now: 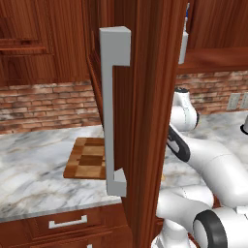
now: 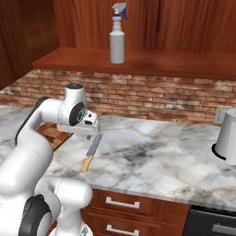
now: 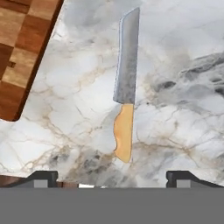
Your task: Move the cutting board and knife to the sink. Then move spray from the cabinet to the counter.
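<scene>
The knife [image 3: 125, 96], with a grey blade and a pale wooden handle, lies flat on the marble counter [image 3: 183, 122]. My gripper [image 3: 111, 178] hovers above the handle end, open, with nothing between its fingertips. From the right base view, the gripper [image 2: 87, 132] hangs just over the knife [image 2: 92, 152]. The patchwork cutting board [image 1: 87, 157] lies on the counter to the left of the knife, showing also as the cutting board [image 3: 22, 48]. The spray [image 2: 117, 39] stands upright on the open cabinet's shelf [image 2: 161, 62]. The sink is out of view.
The open cabinet door [image 1: 145, 111] with its grey handle [image 1: 112, 111] juts out over the counter and blocks much of the left base view. A pale grey pot [image 2: 228, 136] stands at the counter's right. A brick wall [image 2: 161, 99] runs behind. Drawers [image 2: 122, 203] sit below.
</scene>
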